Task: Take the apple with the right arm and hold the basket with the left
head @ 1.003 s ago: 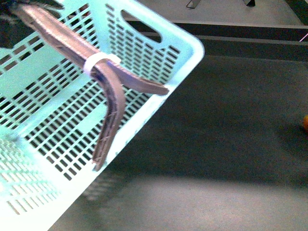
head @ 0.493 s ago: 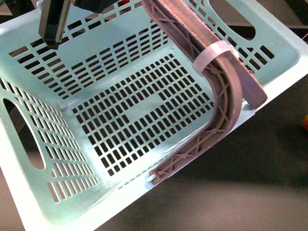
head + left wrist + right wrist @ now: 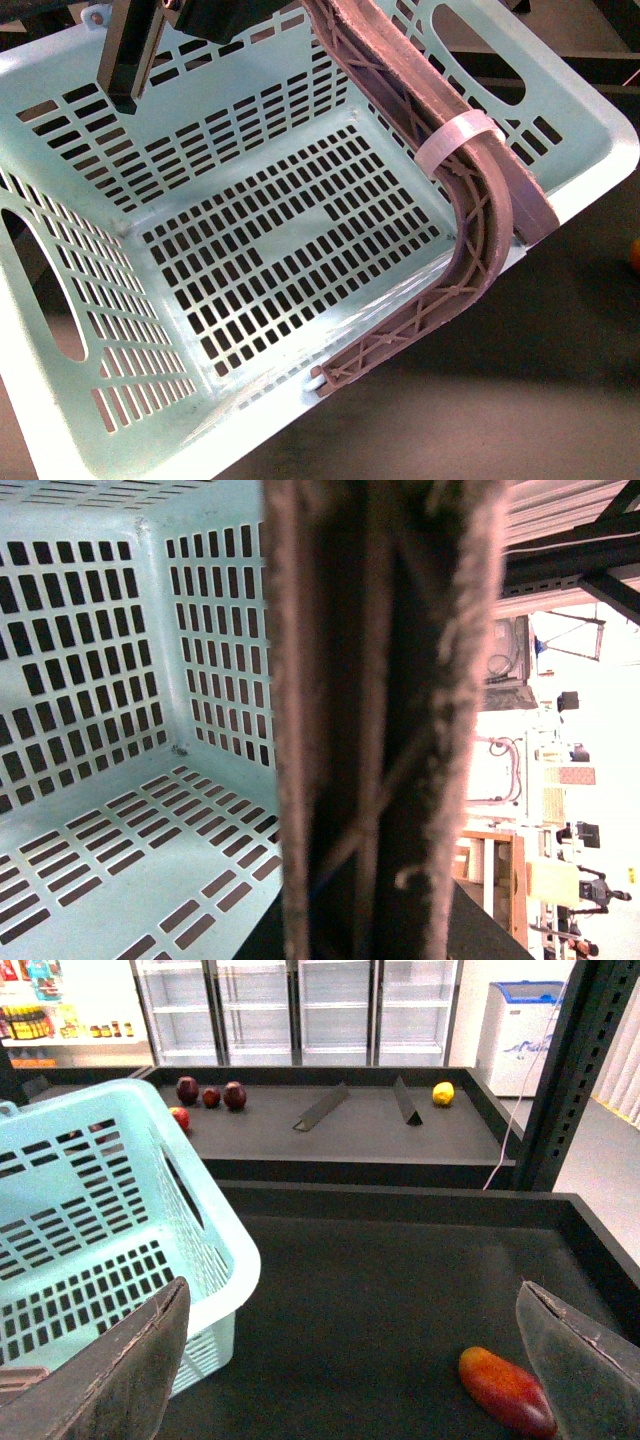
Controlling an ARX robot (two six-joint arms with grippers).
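Observation:
The pale teal slotted basket (image 3: 200, 150) fills the front view, lifted and tilted with its empty inside toward the camera. My left gripper (image 3: 450, 290) is shut on the basket's brown handle. The left wrist view shows the handle close up against the basket (image 3: 100, 630). The right wrist view shows my right gripper (image 3: 352, 1360) open and empty above the dark table. The apple (image 3: 505, 1392), red with an orange-yellow end, lies on the table near the gripper's right finger (image 3: 585, 1370). The basket (image 3: 120, 1160) is beside the other finger.
A dark shelf beyond the table carries three dark red fruits (image 3: 211, 1096), a small red fruit (image 3: 180, 1117), a yellow fruit (image 3: 443, 1092) and two dividers. A black upright post (image 3: 565, 1070) stands at the table's far right. An orange fruit edge (image 3: 635, 255) shows at the front view's right border.
The basket has swung from the left, side-on, to the middle of the front view with its open inside facing the camera. My left gripper has stayed clamped on its handle.

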